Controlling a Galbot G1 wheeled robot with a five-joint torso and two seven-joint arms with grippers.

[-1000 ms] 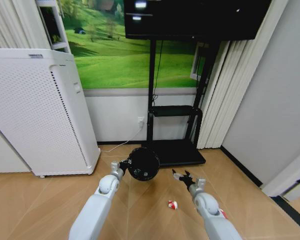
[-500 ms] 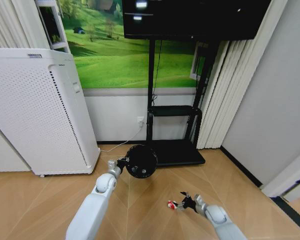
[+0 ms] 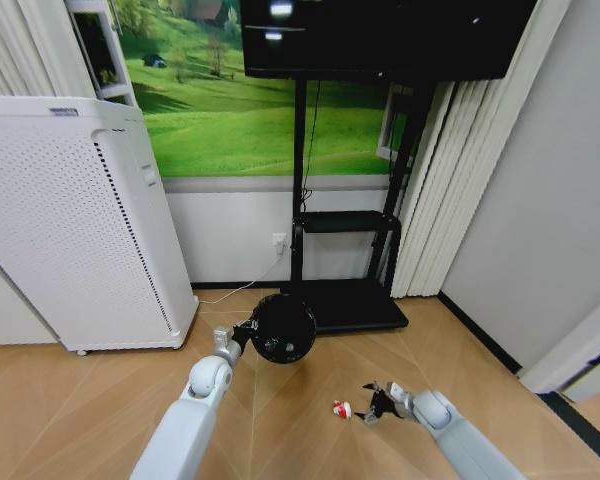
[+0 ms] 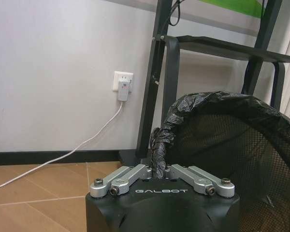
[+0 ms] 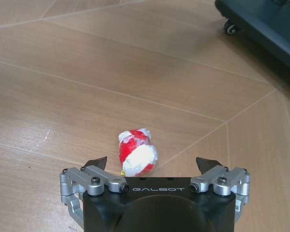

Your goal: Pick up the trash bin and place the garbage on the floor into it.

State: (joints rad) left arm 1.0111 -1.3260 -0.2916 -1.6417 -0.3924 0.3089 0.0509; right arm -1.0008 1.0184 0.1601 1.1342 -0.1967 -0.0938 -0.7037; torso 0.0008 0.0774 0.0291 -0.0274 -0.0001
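Both wrist views show "GALBOT" printed in white on each gripper body. Your left gripper [image 4: 159, 175] is clamped on the bunched black liner at the rim of the trash bin [image 3: 283, 328], which hangs at centre of the head view, lifted off the floor [image 3: 70, 400], mouth tilted toward the camera. Your right gripper [image 5: 152, 166], at lower right of the head view [image 3: 377, 401], sits low over the floor with its jaws spread wide. A crumpled red-and-white scrap [image 5: 137, 152] of garbage lies on the wood between the fingertips [image 5: 97, 163], touching neither. In the head view the scrap [image 3: 342, 409] lies just left of that gripper.
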